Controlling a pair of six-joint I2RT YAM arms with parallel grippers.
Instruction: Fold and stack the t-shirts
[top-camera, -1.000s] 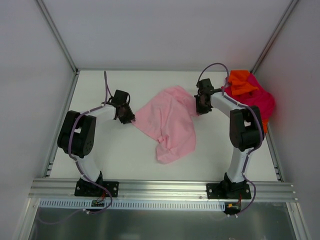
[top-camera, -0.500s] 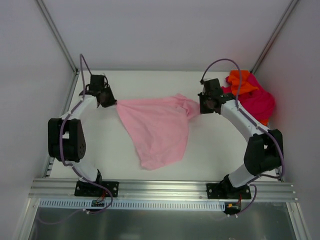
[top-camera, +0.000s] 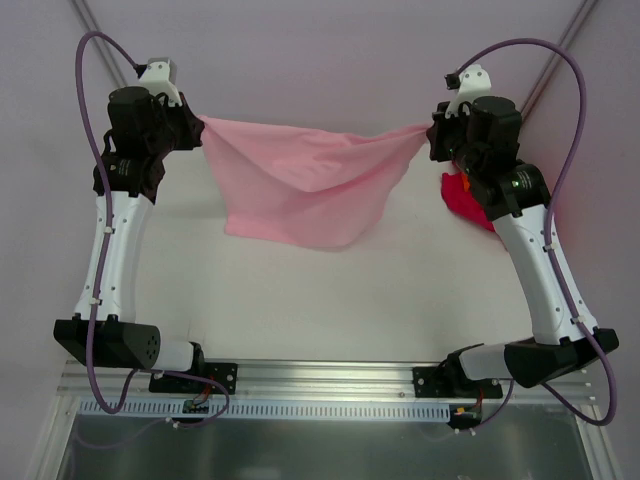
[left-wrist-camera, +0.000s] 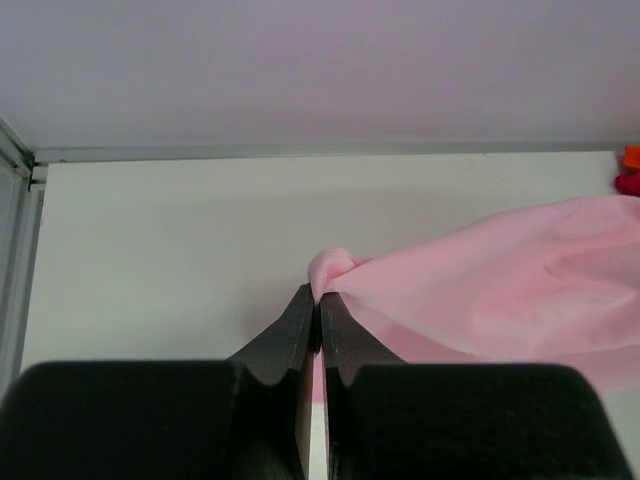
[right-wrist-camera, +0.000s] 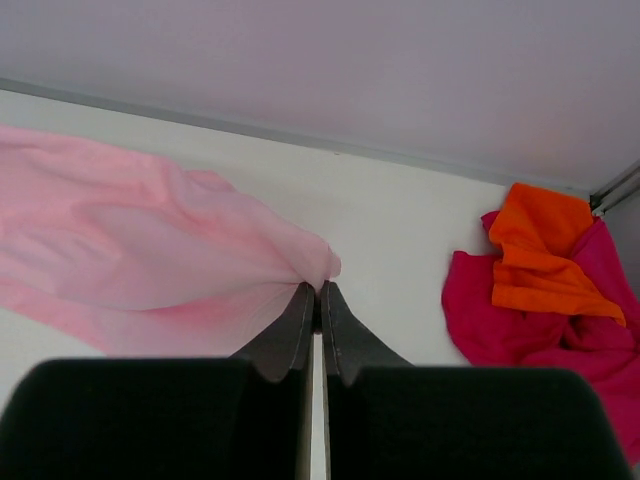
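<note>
Here, both arms reach high and wide apart, and the light pink t-shirt (top-camera: 310, 185) hangs stretched between them above the white table (top-camera: 330, 300). The left gripper (left-wrist-camera: 318, 295) has its jaws pressed together on a small bunched knot of pink cloth at one end of the garment's upper edge; the right gripper (right-wrist-camera: 318, 290) is clamped in the same way on the opposite end. That upper edge runs nearly taut from one pinch to the other, dipping a little in the middle, while the body of the shirt sags below in a loose, rounded drape. Holding it this way seems meant to let the cloth's own weight pull out the creases and show its outline, so that it can be laid down flat for folding. Whether the lowest part touches the table cannot be told from above. The magenta-red t-shirt (right-wrist-camera: 530, 330) lies crumpled at the far right of the table, near the right arm, with the orange t-shirt (right-wrist-camera: 540, 250) heaped on top of it; neither looks folded, so the task appears to be at an early step.
</note>
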